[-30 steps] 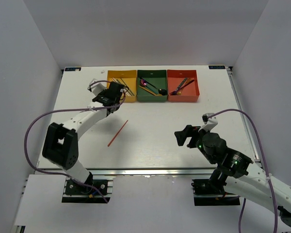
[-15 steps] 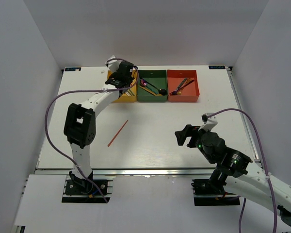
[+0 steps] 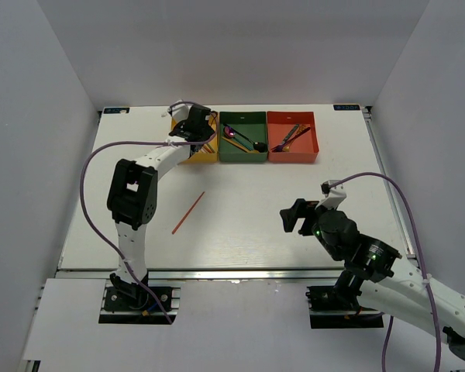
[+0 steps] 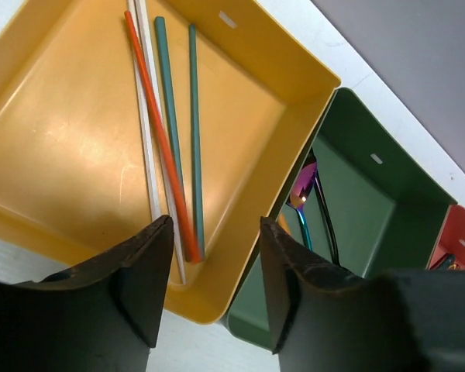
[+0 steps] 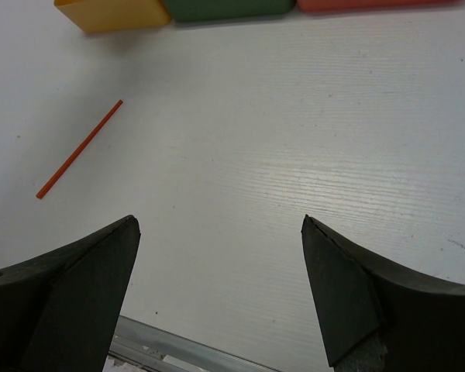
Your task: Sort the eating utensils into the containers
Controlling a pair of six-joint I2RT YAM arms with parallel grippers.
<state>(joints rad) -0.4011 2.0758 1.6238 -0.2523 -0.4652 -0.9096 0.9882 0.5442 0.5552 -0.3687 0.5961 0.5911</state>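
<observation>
A white table [image 3: 240,240], walled in by pale grey panels, is being viewed from above. Nearest the bases, the right gripper [image 3: 293,218] is being held well above the bare tabletop, its jaws spread wide with nothing between them. To its left and well apart, a loose chopstick [image 3: 188,212], orange-red, is lying slanted on the table outside every tray. Farther back, the left gripper [image 4: 215,232] is being hung over the yellow-orange tray [image 4: 62,139], at the corner next to the green one, its fingers parted and empty. Five pieces are being carried side by side in that tray: an orange-red chopstick [image 4: 159,132], two silver-white chopsticks [image 4: 147,132] and two grey-green chopsticks [image 4: 167,101]. Just beside it, an iridescent purple spoon [image 4: 303,186] and a black spoon [image 3: 258,146] are being held in the dark green tray [image 4: 364,201]. Last in the row, dark utensils are being held in the red-orange tray [image 3: 292,158]; their kinds cannot be told.
</observation>
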